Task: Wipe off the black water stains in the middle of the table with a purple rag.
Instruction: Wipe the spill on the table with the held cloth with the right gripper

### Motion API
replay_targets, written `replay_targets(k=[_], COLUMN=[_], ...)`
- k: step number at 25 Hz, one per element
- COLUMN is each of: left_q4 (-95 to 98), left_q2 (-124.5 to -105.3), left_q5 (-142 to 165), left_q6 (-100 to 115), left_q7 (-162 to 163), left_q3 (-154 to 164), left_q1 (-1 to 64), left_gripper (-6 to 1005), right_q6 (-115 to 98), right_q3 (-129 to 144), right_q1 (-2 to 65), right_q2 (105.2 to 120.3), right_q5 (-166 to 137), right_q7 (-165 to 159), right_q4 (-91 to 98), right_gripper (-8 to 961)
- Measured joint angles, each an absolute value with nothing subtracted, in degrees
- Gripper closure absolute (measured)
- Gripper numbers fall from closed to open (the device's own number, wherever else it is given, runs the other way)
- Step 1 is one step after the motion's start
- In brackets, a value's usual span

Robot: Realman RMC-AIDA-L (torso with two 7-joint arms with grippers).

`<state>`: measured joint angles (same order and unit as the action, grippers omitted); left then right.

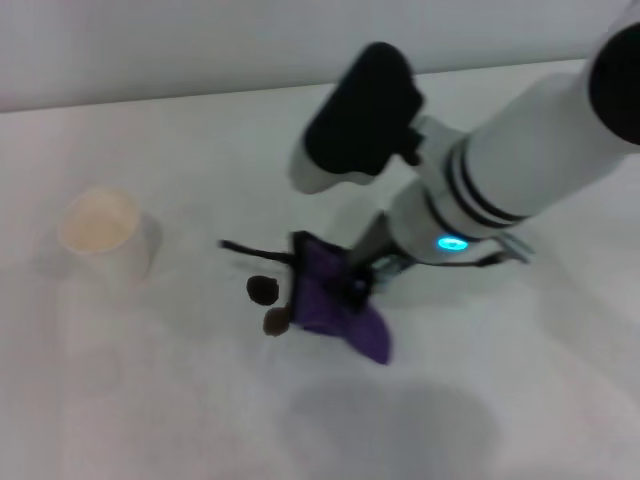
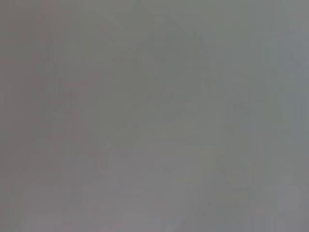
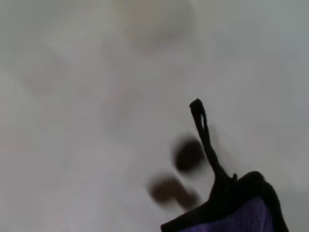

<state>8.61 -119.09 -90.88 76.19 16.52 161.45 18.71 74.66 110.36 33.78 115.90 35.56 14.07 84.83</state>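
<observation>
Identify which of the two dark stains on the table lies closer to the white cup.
The upper stain, farther from the robot, beside the purple rag's black loop strap. The other stain sits nearer the robot and slightly farther from the cup.

White table (image 1: 150, 400), white cup (image 1: 105, 235) left, two black water stains (image 1: 263, 290), purple rag (image 1: 335, 300) beside.

Worktop (image 1: 150, 400): plain white, matte. Purple rag (image 1: 330, 295): solid purple with black edge trim and a thin black loop strap (image 3: 205, 135). Black water stains (image 1: 263, 290): two dark brown-black blotches. Cup (image 1: 102, 232): white with cream interior. Right arm (image 1: 520, 140): white shell, black bands, black housing, one cyan indicator light (image 1: 452, 243).
</observation>
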Motion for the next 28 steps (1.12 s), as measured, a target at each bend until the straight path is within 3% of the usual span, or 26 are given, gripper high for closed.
replay_targets(k=[10,19,28], left_q4=[9.0,9.1,9.2], left_q2=[-119.09,-119.12,-119.12], left_q5=[-90.9,-90.9,-91.0], left_q6=[76.2,76.2,76.1], left_q7=[16.8,17.0,17.1], left_q3=[161.5,161.5,161.5], left_q1=[18.8,18.7,18.7], left_gripper=[108,108,109], right_q6=[58.3,47.1,53.4], right_q3=[119.8,124.0,124.2], right_q1=[38.7,38.8,39.8], right_q2=[116.23,116.2,116.11], right_q5=[41.6,42.0,53.5], right_q7=[20.5,20.9,29.8], right_q4=[72.0,65.8,64.0], right_gripper=[846,847,847])
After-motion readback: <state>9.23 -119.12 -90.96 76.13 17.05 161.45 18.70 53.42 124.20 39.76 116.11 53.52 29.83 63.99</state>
